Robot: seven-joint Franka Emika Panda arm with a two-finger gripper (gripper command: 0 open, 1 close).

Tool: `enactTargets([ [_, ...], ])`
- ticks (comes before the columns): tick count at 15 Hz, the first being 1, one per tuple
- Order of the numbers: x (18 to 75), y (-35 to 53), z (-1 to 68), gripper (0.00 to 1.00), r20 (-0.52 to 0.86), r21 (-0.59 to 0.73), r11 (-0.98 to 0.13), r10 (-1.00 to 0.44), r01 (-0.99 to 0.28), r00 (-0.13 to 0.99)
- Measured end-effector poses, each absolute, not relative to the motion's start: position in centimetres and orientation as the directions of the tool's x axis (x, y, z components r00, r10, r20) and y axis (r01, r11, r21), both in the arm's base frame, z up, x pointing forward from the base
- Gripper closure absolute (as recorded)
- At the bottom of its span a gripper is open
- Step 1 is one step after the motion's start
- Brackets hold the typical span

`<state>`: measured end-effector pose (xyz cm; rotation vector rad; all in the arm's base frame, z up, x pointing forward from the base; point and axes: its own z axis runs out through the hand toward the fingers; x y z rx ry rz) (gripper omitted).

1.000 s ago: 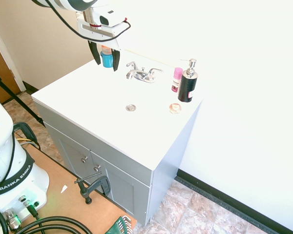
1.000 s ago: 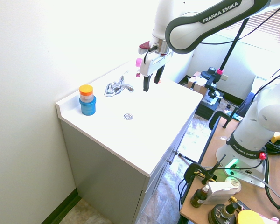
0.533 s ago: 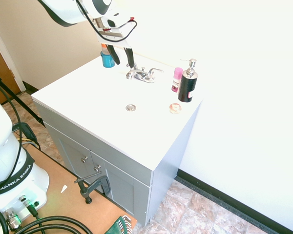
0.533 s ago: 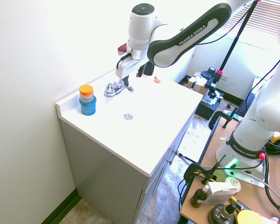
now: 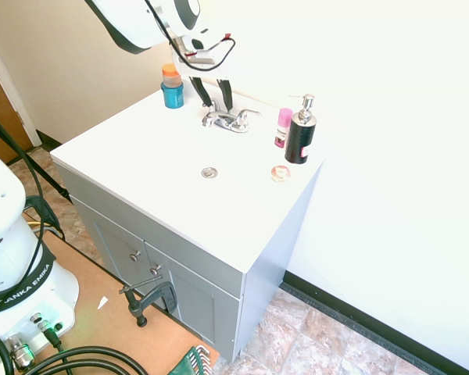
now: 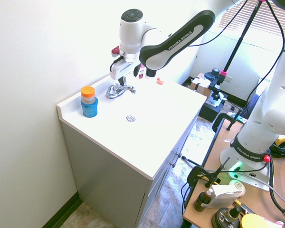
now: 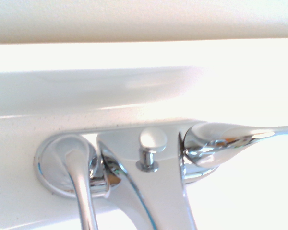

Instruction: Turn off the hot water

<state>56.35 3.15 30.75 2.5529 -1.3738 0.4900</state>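
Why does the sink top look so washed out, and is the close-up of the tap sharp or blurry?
In the first exterior view, strong light bleaches the counter until the basin barely shows, only the drain. The second exterior view is blown out likewise near the window blinds. In the wrist view, the tap is fairly sharp with bright reflections on the chrome, though its surroundings are glared white.

White vanity top (image 5: 133,168), chrome faucet (image 5: 229,119), blue cup (image 5: 171,93), black soap dispenser (image 5: 300,133), pink bottle (image 5: 283,127)

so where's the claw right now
In the first exterior view the claw hangs open just above the chrome faucet at the back of the white countertop, with the blue-and-orange container beside it.
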Motion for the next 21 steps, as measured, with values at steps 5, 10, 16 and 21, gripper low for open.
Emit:
enactTargets([
  [5, 56.9, 4.3, 29.4, 0.00, 0.317, 0.013, -0.548, -0.791, -0.836, 0.524],
  [10, 58.7, 6.6, 29.4, 0.00, 0.313, -0.009, -0.565, -0.785, -0.825, 0.534],
  [16, 59.3, 6.3, 29.0, 0.00, 0.310, -0.015, -0.551, -0.796, -0.835, 0.519],
  [21, 51.2, 3.8, 30.0, 0.00, 0.221, -0.032, -0.513, -0.840, -0.858, 0.495],
])
